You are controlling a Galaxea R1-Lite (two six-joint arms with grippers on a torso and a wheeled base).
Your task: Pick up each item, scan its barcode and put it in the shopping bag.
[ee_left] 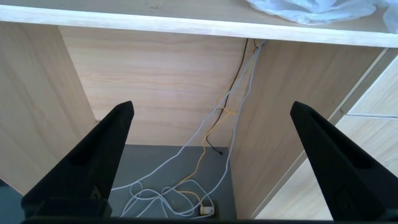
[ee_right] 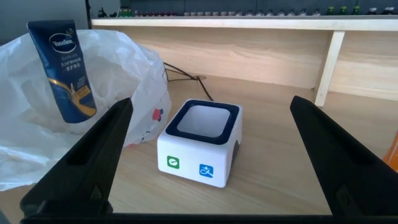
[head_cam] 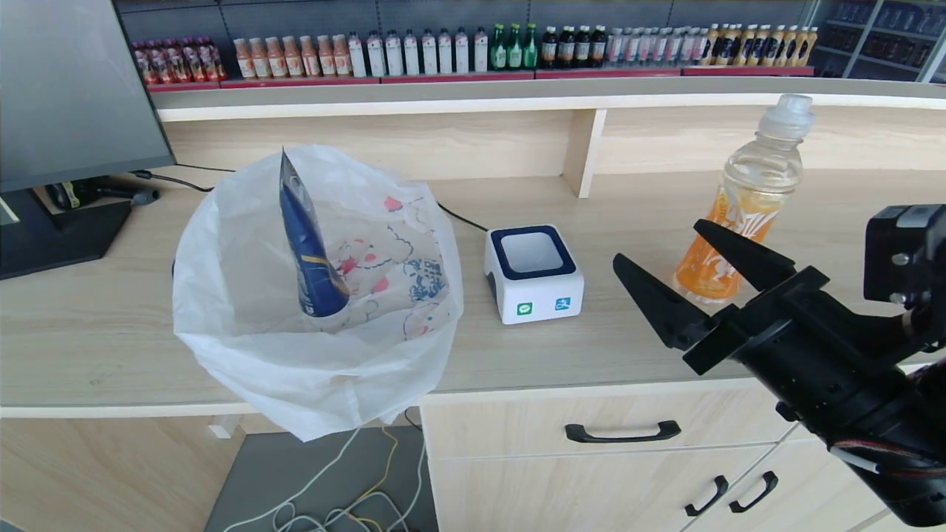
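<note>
Light wood table (head_cam: pixel 96 332) w/ a raised back ledge. Behind it is a shop shelf (head_cam: pixel 473 72) lined w/ drink bottles. A dark monitor (head_cam: pixel 66 81) stands at the table's far left.

White shopping bag (head_cam: pixel 244 355) sits open left of centre, its front sagging over the table edge. A blue tube (head_cam: pixel 310 251) stands in it, crimped end up, leaning a bit. White scanner (head_cam: pixel 533 275) w/ a dark-rimmed top window sits just right of the bag. Orange-drink bottle (head_cam: pixel 746 207) stands upright further right, cap on.

Below the table front are drawers (head_cam: pixel 622 432) w/ black handles on the right. On the left is an open recess w/ loose cables (head_cam: pixel 332 502) on the floor.

Right gripper (head_cam: pixel 658 241) hovers over the table's front right, between scanner & bottle, pointing toward the scanner & bag. Its fingers (head_cam: pixel 650 295) are spread wide w/ nothing betw. them. The bottle is just beside the far finger; can't tell if they touch.

Left gripper (ee_left: pixel 211 106) is low, about at table level, facing the recess & cables. Its fingers (ee_left: pixel 93 162) are also spread wide, holding nothing.
</note>
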